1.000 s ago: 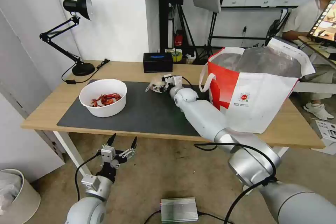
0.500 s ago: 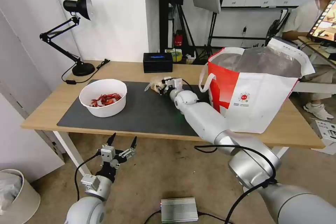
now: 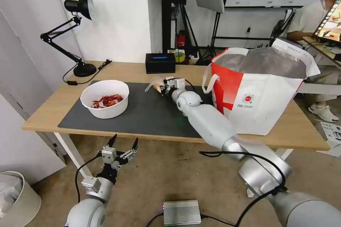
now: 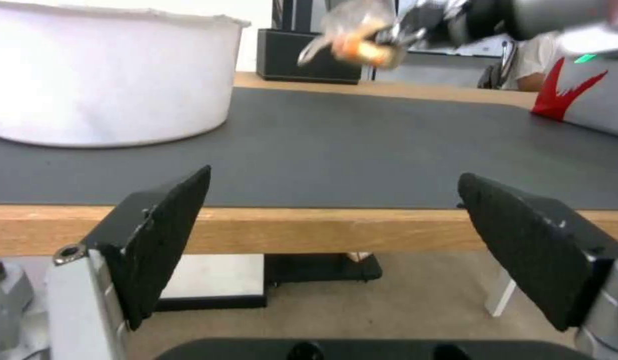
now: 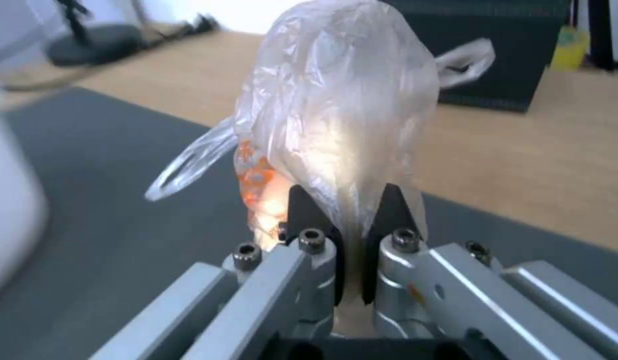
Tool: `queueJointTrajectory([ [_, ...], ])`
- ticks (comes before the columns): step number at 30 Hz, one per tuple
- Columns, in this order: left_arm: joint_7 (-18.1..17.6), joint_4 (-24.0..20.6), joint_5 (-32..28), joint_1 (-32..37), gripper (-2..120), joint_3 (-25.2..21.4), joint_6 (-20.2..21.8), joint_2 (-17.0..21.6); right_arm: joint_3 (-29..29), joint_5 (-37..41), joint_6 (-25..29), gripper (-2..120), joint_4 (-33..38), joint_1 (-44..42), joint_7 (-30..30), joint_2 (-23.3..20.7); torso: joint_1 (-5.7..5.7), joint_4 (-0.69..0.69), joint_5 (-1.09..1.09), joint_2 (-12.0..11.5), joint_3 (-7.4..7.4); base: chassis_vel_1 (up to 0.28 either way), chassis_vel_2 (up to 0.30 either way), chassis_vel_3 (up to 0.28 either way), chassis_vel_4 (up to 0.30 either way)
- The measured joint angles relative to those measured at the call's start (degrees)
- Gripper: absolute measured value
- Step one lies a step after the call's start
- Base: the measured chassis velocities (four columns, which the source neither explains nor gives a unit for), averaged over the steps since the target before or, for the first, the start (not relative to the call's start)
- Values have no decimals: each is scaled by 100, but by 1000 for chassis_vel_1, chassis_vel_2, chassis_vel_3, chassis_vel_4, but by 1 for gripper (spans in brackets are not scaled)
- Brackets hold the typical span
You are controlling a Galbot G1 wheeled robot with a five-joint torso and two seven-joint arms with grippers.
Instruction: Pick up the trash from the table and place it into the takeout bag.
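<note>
My right gripper (image 3: 164, 87) is shut on a small clear bag (image 3: 155, 85) with a beige and orange lump, held just above the dark mat. The right wrist view shows the small clear bag (image 5: 336, 110) pinched between my right gripper's (image 5: 350, 220) black fingertips. A white round bowl (image 3: 104, 98) of red shell scraps sits on the mat's left part. The takeout bag (image 3: 255, 88), white and red with foil lining, stands open at the table's right end. My left gripper (image 3: 123, 148) hangs open below the table's front edge. The left wrist view shows my left gripper (image 4: 332, 245) facing the table edge (image 4: 322, 230).
A black rectangular box (image 3: 160, 62) stands at the table's back edge behind the held bag. A black desk lamp (image 3: 76, 32) with its cord is at the back left. On the floor lie a silver box (image 3: 182, 212) and a white bin (image 3: 16, 198).
My right gripper has lifted the small clear bag off the mat and drawn it slightly up and left. The left arm has not moved.
</note>
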Motion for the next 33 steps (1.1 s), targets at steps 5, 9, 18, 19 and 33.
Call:
queueJointTrajectory([
  [5, -3, 3, -2, 35, 100, -34, -55, -5, -72, 564, -362, 3, 1642, -425, 729, -740, 0, -2, 0, 0, 0, 0, 0, 0, 0],
  [9, -6, -11, -2, 38, 100, -59, -57, -15, -75, 733, -426, 3, 2383, -662, 1040, -1063, 0, -1, 0, 0, -1, 0, 0, 0, 0],
  [18, -15, -8, -6, 17, 100, -90, -49, -24, 400, 835, -445, 3, 4575, -1727, 1499, -2146, -1, 1, 1, 0, -1, 0, 0, 0, 0],
  [19, -22, 1, -6, 13, 100, -86, -43, -23, 579, 833, -454, 3, 4947, -1976, 1519, -2354, -1, 0, 2, 0, -1, 0, 0, 0, 0],
  [33, -24, 10, 20, -9, 100, 0, -32, -63, 2295, 1094, -644, 3, 6987, -3097, 1769, -3660, -1, -2, 1, 1, -1, 0, 0, 0, 0],
])
